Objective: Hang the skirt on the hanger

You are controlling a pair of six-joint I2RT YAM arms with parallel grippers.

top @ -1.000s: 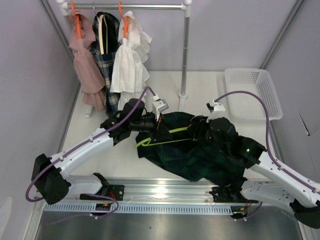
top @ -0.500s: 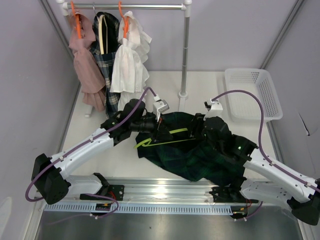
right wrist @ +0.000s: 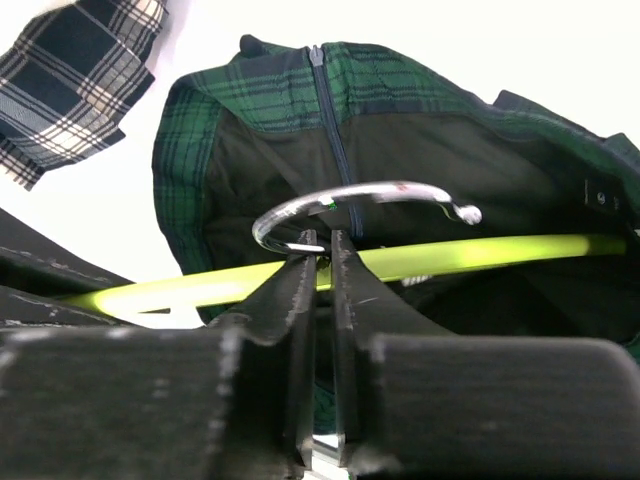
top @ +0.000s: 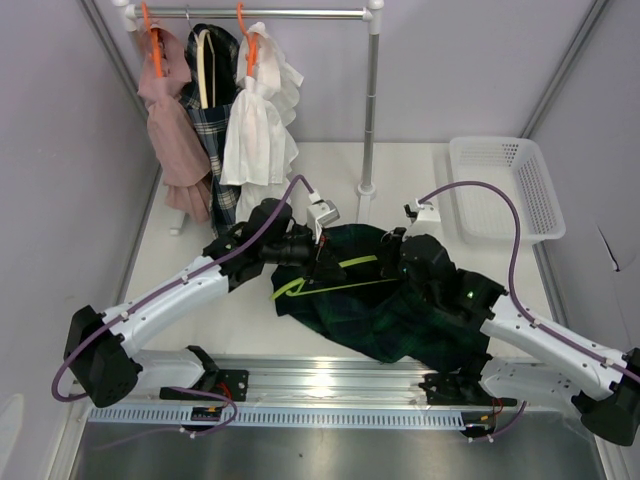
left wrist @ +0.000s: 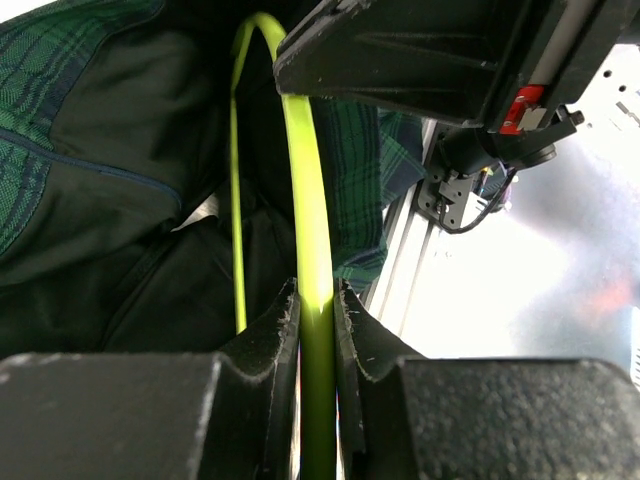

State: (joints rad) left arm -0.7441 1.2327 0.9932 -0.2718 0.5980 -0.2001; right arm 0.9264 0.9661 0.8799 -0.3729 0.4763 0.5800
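Observation:
The dark green plaid skirt (top: pixel 400 315) lies crumpled on the table in front of the arms. The lime green hanger (top: pixel 335 279) lies across the skirt's left part. My left gripper (top: pixel 318 262) is shut on the hanger's green bar (left wrist: pixel 312 250). In the right wrist view the skirt's waistband (right wrist: pixel 330 85) gapes open with its black lining showing, and the green bar (right wrist: pixel 480 252) runs across it. My right gripper (top: pixel 394 258) sits at the hanger's middle, its jaws (right wrist: pixel 320 245) closed to a narrow slit on the base of the silver hook (right wrist: pixel 345 195).
A clothes rail (top: pixel 372 110) at the back carries a pink garment (top: pixel 170 120), a plaid one (top: pixel 212 130) and a white one (top: pixel 258 120). A white basket (top: pixel 500 185) stands at the back right. The metal rail (top: pixel 330 385) runs along the table's near edge.
My right gripper has moved a little left and away along the skirt to the hanger's middle. The left gripper has kept hold of the hanger, almost still.

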